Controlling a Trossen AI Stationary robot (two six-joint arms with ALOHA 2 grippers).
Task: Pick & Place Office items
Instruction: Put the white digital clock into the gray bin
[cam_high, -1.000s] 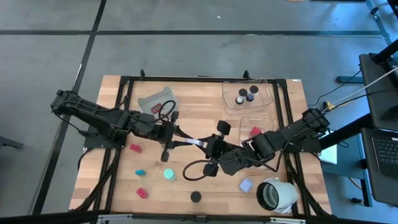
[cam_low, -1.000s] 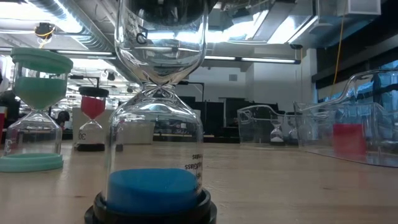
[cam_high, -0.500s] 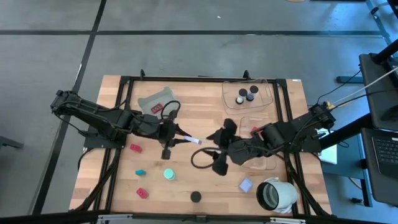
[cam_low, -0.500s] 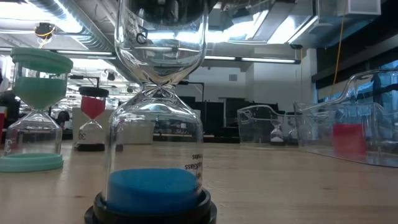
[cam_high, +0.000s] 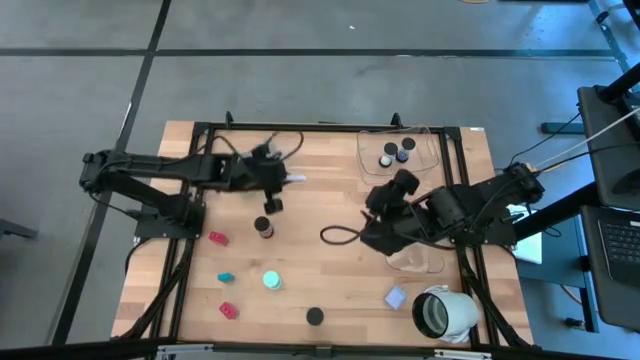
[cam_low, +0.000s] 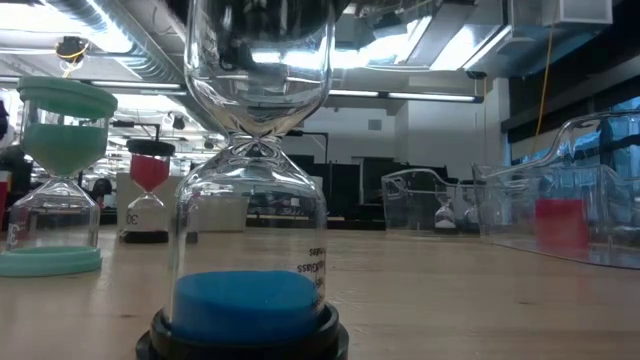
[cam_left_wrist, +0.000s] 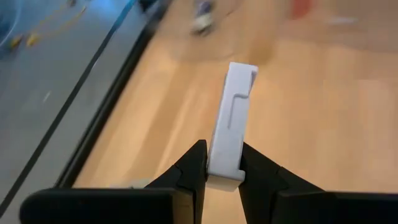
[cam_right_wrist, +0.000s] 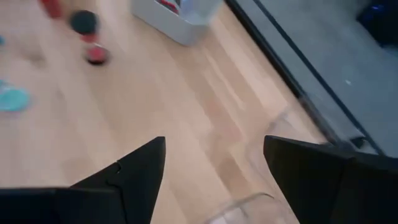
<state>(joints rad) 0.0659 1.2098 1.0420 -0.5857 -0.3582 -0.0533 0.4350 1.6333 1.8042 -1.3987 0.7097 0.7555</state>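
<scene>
White bit now with my left arm, right arm backed off

The white bit (cam_left_wrist: 231, 118) sits clamped in my left pincer (cam_high: 291, 179), which has swung up from mid-surface toward 11 o'clock by the grey tray; a second ago both arms met at centre, so I judge the handover done and placing next. My right pincer (cam_right_wrist: 214, 163), released and empty, has pulled back to 3 o'clock near the clear trays (cam_high: 400, 152). Red blocks (cam_high: 217, 238) and black caps (cam_high: 315, 316) wait around 7 o'clock.
</scene>
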